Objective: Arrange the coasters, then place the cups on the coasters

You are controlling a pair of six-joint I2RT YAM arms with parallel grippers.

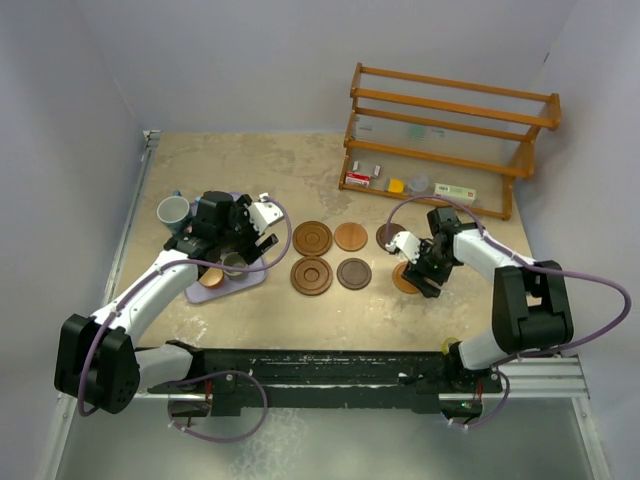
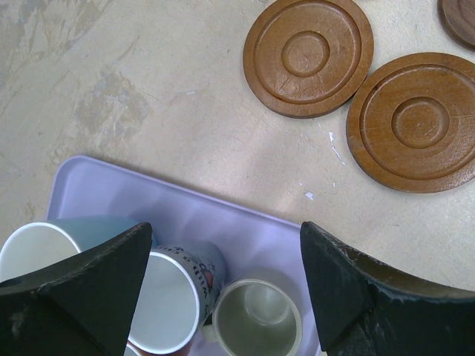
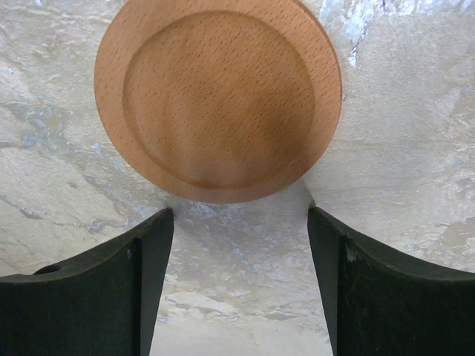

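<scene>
Six coasters [image 1: 312,238] lie flat on the table [image 1: 250,165] in two rows of three. At the left are two grooved mid-brown ones, in the middle a pale one and a dark one, and at the right a dark one and a light coaster [image 3: 219,100]. The right arm partly covers that last pair from above. The right gripper [image 3: 237,222] stands spread and holds nothing. The light coaster rests just past its fingertips, touching neither.

The left gripper [image 2: 223,245] hangs wide apart (nothing in it) over the one lavender tray [image 2: 111,185]. From above, three cups show. A light-blue cup [image 1: 172,210] is by the tray's left edge, and a grey-green cup [image 1: 233,263] and a copper-orange cup [image 1: 211,278] are on the tray. The left wrist view adds a white printed cup [image 2: 174,297] beside the grey-green one. It also shows a pale-blue cup [image 2: 37,248], possibly the light-blue one again, so I count four cups, perhaps five. One wooden rack [image 1: 450,110] stands at the far right
</scene>
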